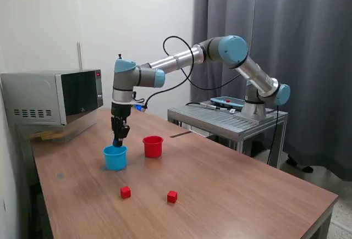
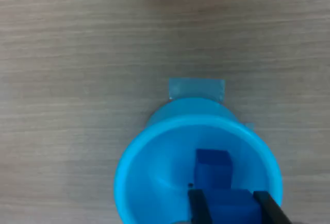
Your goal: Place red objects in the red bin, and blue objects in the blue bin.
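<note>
From my remote seat, nearest the camera in the exterior view are the two red cubes, one (image 1: 126,192) toward the exterior view's left and the other (image 1: 172,196) a bit to its right, both sitting loose on the wooden table (image 1: 231,184) well short of the cups and apart from each other. Behind them is the light blue cup (image 1: 115,157), and just beside it on the exterior view's right is the red cup (image 1: 153,146), upright, close together but not touching as far as I can see. The gripper (image 1: 118,140) is hanging straight down over the blue cup's mouth with its tips right at the rim. On the wrist view I'm looking down into that blue cup (image 2: 154,167): one dark blue cube (image 2: 212,166) is lying on the bottom inside it, and a second dark blue cube (image 2: 232,207) is pinched between the two black fingers (image 2: 198,207), so the jaws are clamped on that one above the cup's opening. There are a couple of greyish tape patches (image 2: 196,88) on the tabletop by the cup. Further back there's a microwave (image 1: 55,96) at the table's far left corner, a metal side bench (image 1: 231,119) carrying the arm's base, and grey curtains (image 1: 297,41) behind all that.
</note>
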